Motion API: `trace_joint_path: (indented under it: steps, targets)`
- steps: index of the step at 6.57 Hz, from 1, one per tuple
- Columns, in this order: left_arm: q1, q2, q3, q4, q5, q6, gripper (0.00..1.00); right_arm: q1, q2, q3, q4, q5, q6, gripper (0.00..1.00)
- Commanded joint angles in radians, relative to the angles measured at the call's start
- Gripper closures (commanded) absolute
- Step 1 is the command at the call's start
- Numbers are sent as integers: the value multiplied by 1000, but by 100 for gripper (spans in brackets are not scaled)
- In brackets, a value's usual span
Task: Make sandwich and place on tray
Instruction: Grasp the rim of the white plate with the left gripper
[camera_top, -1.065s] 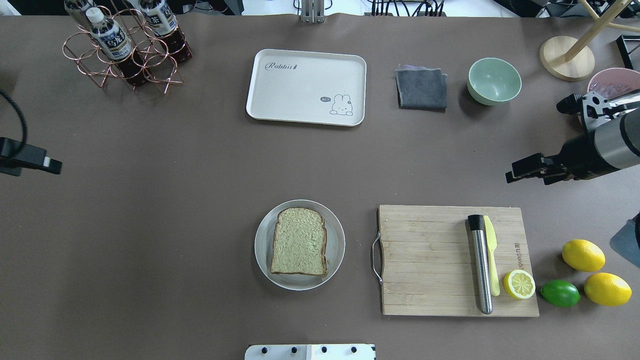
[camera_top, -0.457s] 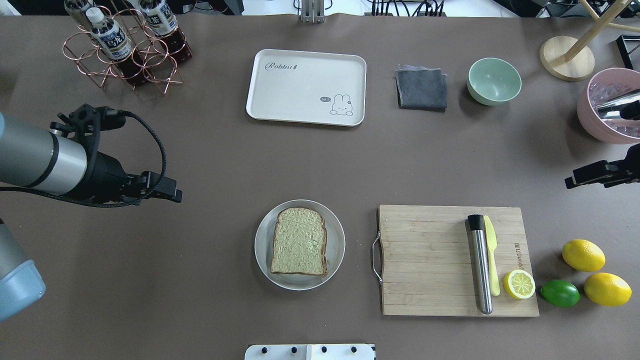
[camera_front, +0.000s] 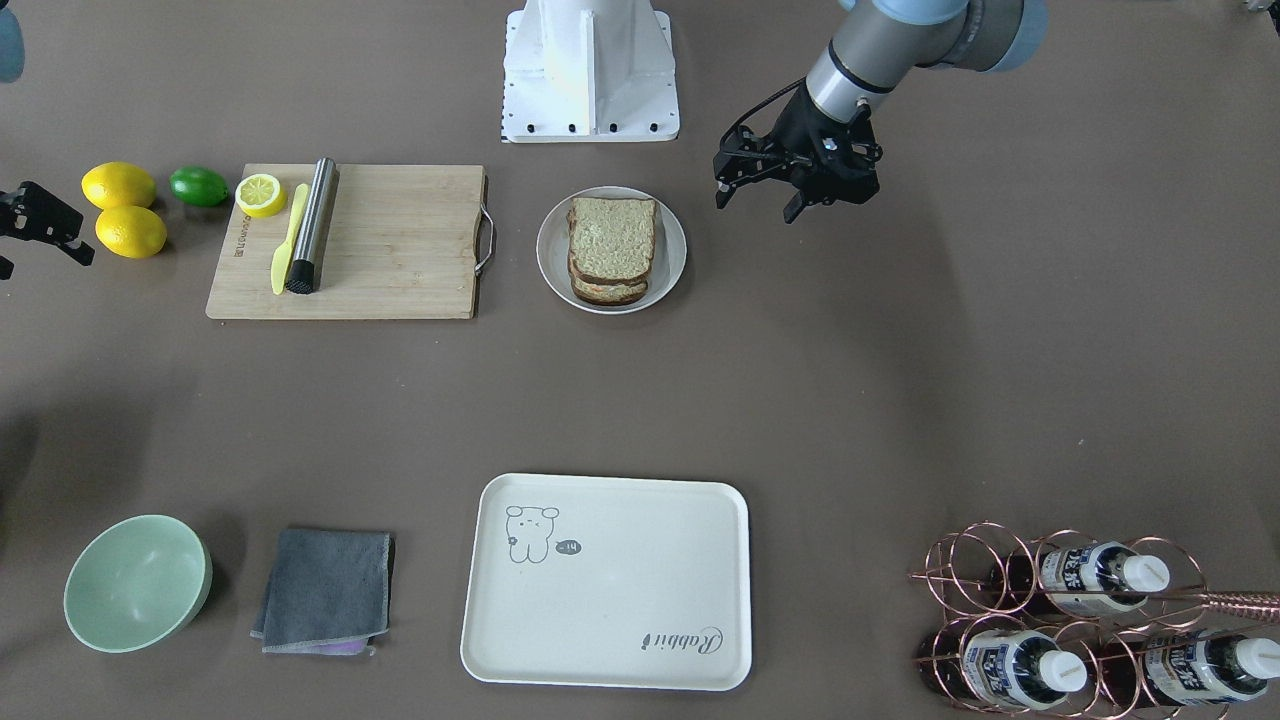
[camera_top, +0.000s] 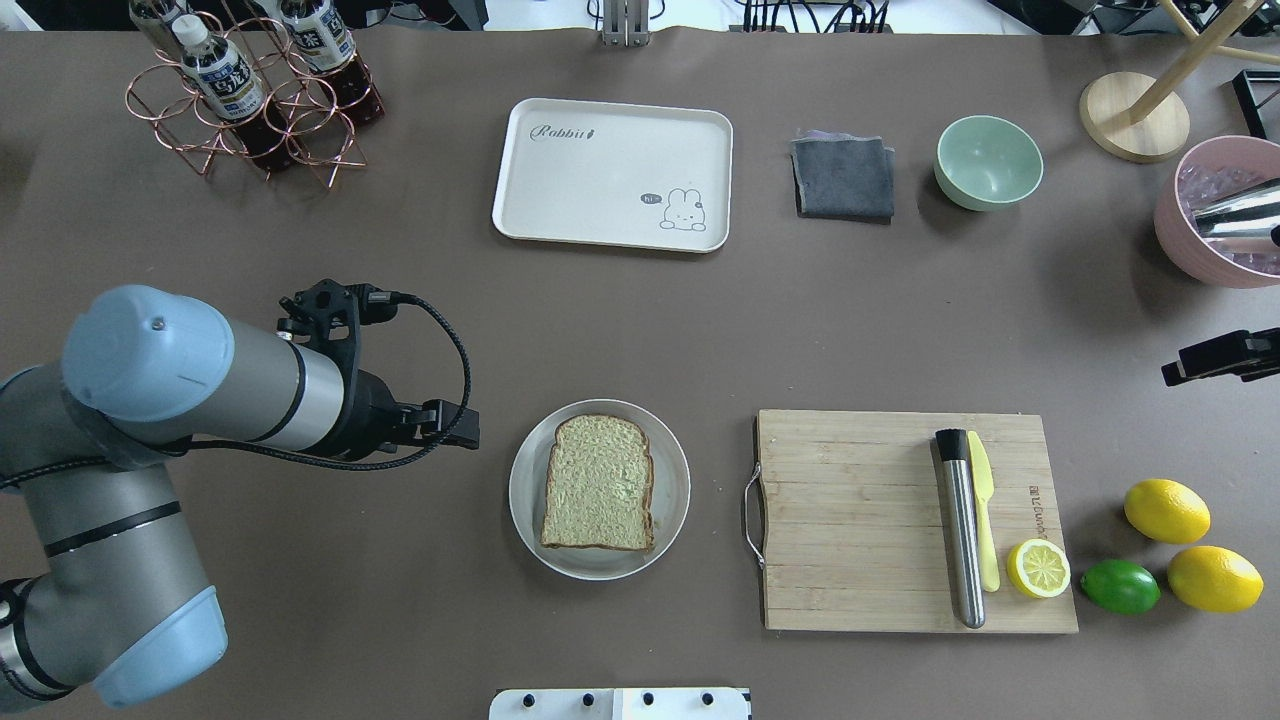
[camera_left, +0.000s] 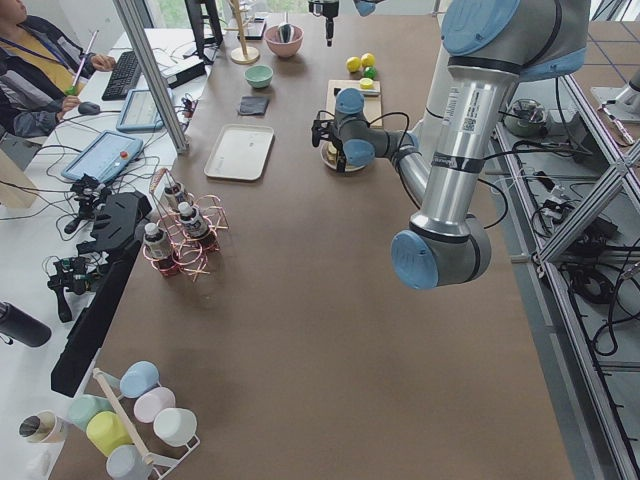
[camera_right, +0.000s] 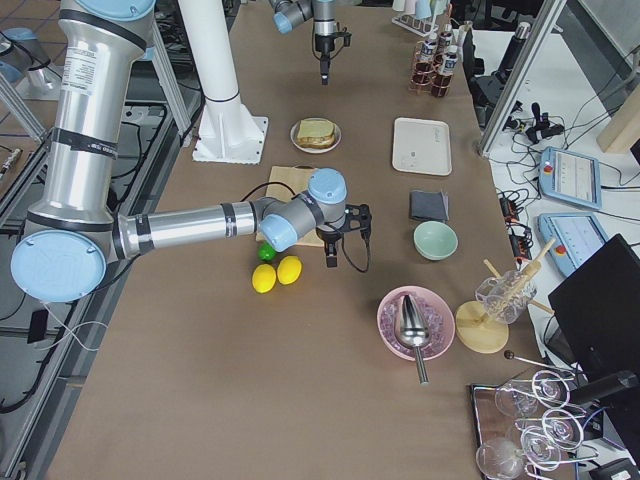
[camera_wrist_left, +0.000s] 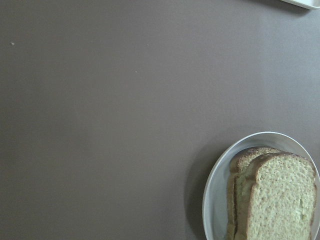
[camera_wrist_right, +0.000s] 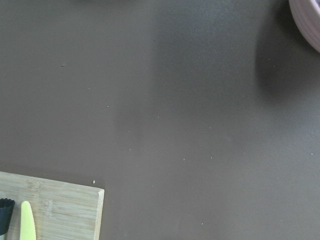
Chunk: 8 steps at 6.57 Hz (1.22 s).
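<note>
The sandwich (camera_top: 598, 483) lies on a round white plate (camera_top: 675, 490) at the table's near middle: two stacked bread slices, and no egg shows between them. It also shows in the front view (camera_front: 611, 238) and in the left wrist view (camera_wrist_left: 277, 197). The cream tray (camera_top: 610, 175) with the "Rabbit" word lies bare at the far middle, also in the front view (camera_front: 605, 600). My left gripper (camera_top: 465, 428) hovers just left of the plate, open and empty (camera_front: 758, 205). My right gripper (camera_top: 1180, 372) is at the table's right edge, open and empty, partly cut off in the front view (camera_front: 40, 250).
A wooden cutting board (camera_top: 850, 520) with a steel muddler (camera_top: 962, 530), a yellow knife (camera_top: 984, 510) and a half lemon (camera_top: 1038, 568) lies right of the plate. Lemons (camera_top: 1166, 510) and a lime (camera_top: 1120, 586) lie beyond it. A bottle rack (camera_top: 250, 90), grey cloth (camera_top: 843, 178), green bowl (camera_top: 988, 160) and pink bowl (camera_top: 1215, 215) stand at the back.
My left arm has swung in from the left edge to just beside the plate. My right arm has pulled back to the right edge. The sandwich and tray have not moved.
</note>
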<state>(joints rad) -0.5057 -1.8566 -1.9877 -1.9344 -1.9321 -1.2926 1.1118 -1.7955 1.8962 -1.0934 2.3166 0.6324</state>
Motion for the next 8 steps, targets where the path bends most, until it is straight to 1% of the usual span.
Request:
trace_joint_path:
  steps: [1,2,3,4,5,6,7,8]
  targets:
    - [50,-33,65,0,59,-2,12,6,-10,-2,1,3,-16,0]
    - [90,-83,111,0,121,-4,19,9,-8,-2,1,16,-16,0]
    - [104,-91,134,0,130,-4,23,13,-10,-3,1,27,-17,0]
    - [114,-107,159,-2,136,-4,34,17,-13,-5,0,27,-17,0]
    - [119,-113,167,-2,136,-5,41,29,-21,-2,1,30,-17,0]
    - [128,-113,168,-2,136,-5,52,31,-24,-2,1,33,-17,0]
    - [134,-116,171,-3,153,-7,53,40,-25,0,1,38,-17,0]
    - [159,-119,175,-3,182,-8,56,49,-25,0,1,53,-17,0]
